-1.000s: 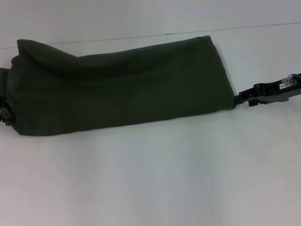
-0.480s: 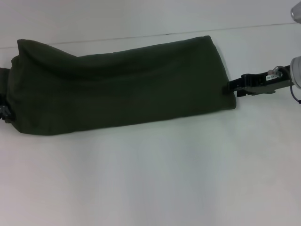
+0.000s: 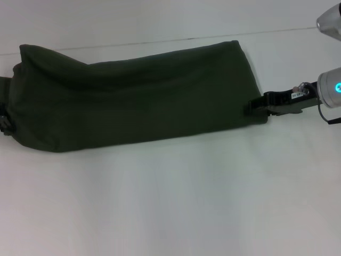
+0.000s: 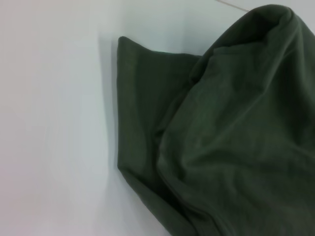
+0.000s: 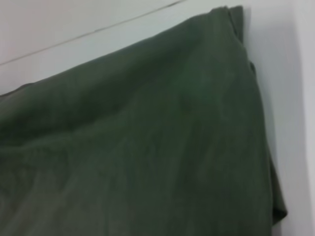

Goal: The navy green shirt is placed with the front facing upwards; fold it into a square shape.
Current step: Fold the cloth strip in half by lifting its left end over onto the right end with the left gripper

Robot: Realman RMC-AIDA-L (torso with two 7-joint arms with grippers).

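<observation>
Your navy green shirt (image 3: 138, 96) lies on the white table (image 3: 170, 202) folded into a long band. Long axis runs left-right across the head view, right end tilted a bit toward the far side. Plain green faces up; no lettering or collar in sight. Left end is humped, w/ a ridge at the far-left corner; the left wrist view shows bunched folds and a flat layer sticking out beneath.

No containers here.

Right gripper (image 3: 256, 106) sits at the shirt's near-right corner, its tip over the cloth edge. Can't tell if the jaws are clenched on fabric or released. Vs a second ago it's pushed leftward, from just off the corner to overlapping it, and the right arm's silver wrist w/ blue light now shows.

Left gripper (image 3: 4, 124) is barely visible at the shirt's left end, mostly hidden by cloth; jaw state can't be told.
</observation>
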